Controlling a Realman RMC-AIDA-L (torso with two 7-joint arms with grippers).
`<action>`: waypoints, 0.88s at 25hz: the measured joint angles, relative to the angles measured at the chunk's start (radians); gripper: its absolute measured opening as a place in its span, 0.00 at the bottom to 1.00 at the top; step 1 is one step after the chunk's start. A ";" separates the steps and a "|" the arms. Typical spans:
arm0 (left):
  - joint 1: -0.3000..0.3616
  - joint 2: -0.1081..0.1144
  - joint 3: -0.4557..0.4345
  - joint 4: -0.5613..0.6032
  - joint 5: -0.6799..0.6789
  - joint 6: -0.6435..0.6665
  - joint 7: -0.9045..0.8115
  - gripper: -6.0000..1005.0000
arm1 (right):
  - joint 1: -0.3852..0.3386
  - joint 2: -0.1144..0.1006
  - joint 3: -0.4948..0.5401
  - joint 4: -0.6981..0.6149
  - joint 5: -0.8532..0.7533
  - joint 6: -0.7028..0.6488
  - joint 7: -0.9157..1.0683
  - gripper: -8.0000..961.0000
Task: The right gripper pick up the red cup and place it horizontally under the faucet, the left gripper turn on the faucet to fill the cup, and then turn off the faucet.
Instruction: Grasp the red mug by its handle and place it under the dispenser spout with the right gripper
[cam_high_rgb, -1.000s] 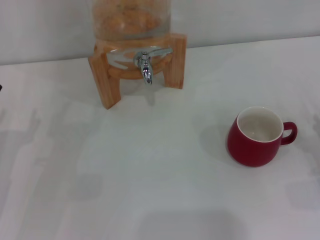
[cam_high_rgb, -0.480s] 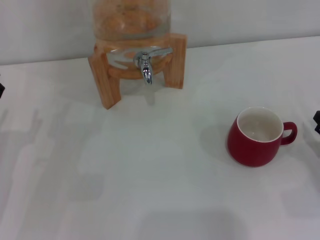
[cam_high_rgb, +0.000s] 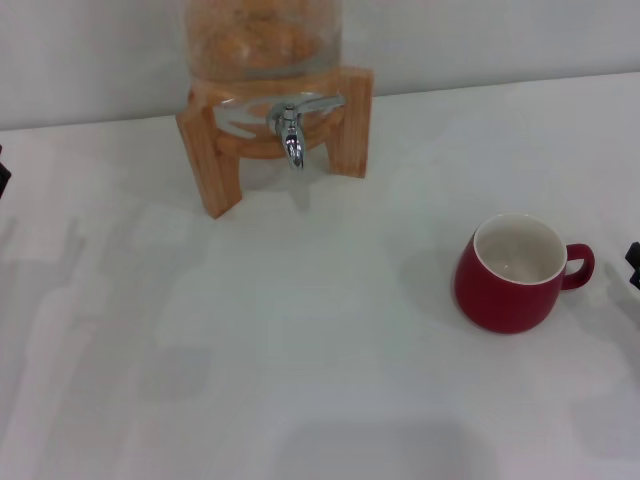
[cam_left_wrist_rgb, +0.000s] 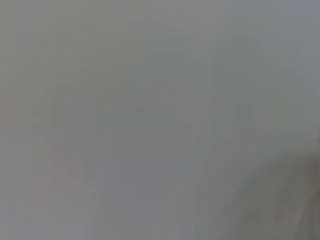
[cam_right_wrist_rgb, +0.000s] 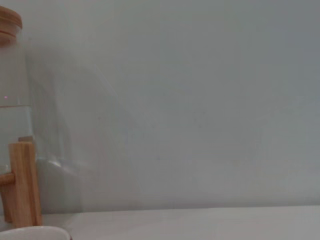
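On the right half of the head view, a rounded glossy dark-red ceramic cup (cam_high_rgb: 510, 273) with a white inside stands upright on the white table (cam_high_rgb: 300, 360), mouth up, its small red loop handle pointing toward the right edge of the frame. Just beyond that handle, at the far right edge, a small black piece of the right gripper (cam_high_rgb: 633, 258) pokes into view, near the cup but apart from it; too little of it shows to tell whether its fingers are spread or closed. At the far left edge, in the upper half of the frame, a dark sliver of the left gripper (cam_high_rgb: 3, 176) shows, well apart from everything else, and its fingers cannot be made out either.

Toward the upper centre, a small shiny chrome faucet (cam_high_rgb: 292, 132) with a flat lever handle juts from a glass jar (cam_high_rgb: 262, 38) resting in a light wooden stand (cam_high_rgb: 210, 160). The spout points down over bare table, well apart from the cup.

The right wrist view shows the wooden stand's leg (cam_right_wrist_rgb: 24, 182) and the jar's glass wall at its left edge, with the cup's white rim (cam_right_wrist_rgb: 35, 233) at the lower left corner. The left wrist view shows only plain grey.
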 joint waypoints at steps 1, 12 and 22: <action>0.000 0.000 0.000 0.000 0.000 0.000 0.000 0.81 | -0.002 0.000 0.000 0.000 -0.001 -0.002 0.000 0.86; -0.004 0.000 0.004 0.000 0.000 0.000 0.000 0.81 | -0.007 0.002 -0.030 0.001 -0.047 -0.005 0.001 0.86; -0.004 0.000 0.005 0.000 0.000 0.000 0.001 0.81 | -0.007 0.003 -0.068 0.001 -0.047 -0.016 0.001 0.86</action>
